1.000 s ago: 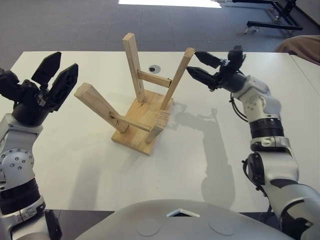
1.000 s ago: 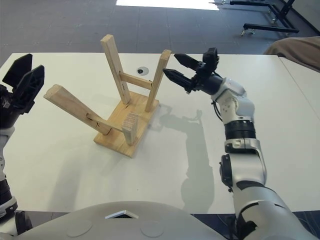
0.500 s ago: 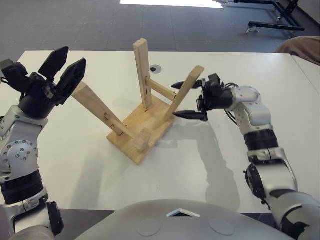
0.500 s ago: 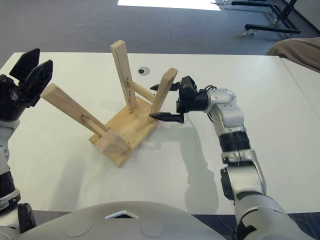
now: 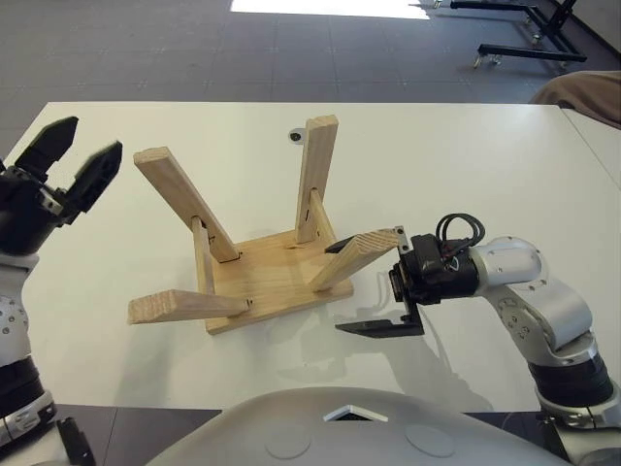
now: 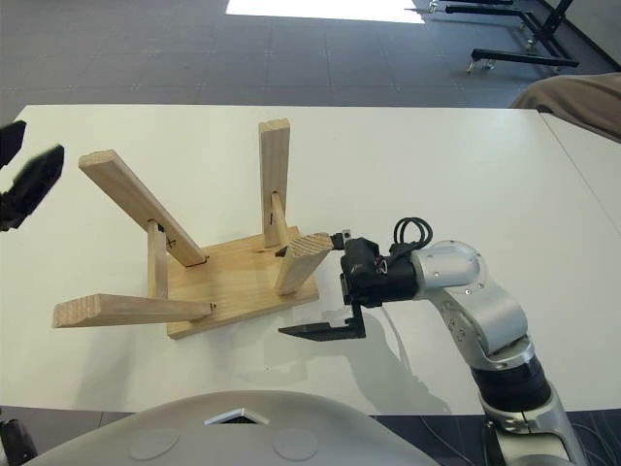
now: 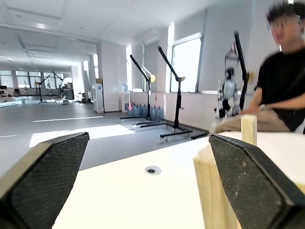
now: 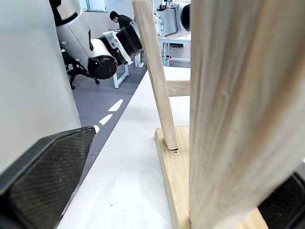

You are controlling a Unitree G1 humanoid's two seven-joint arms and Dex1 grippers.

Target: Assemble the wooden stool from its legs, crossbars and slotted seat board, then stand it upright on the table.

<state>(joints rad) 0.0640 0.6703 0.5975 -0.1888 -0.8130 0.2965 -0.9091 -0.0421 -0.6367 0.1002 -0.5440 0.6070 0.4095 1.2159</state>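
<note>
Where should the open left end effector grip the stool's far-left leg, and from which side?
Probably the far-left leg near its free upper end, above the crossbar, bringing the left end effector in from the robot's left: the leg slants up and out towards that side, flat faces exposed.

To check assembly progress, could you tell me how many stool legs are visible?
4: back-left leg, back-right leg, front-left leg, front-right leg by the right gripper. None seems hidden.

White table (image 5: 466,155), dark grey floor (image 5: 146,49), bright light patch (image 5: 330,6), black wheeled stands (image 5: 529,50), tall windows (image 7: 187,64), white walls (image 7: 112,76)
</note>
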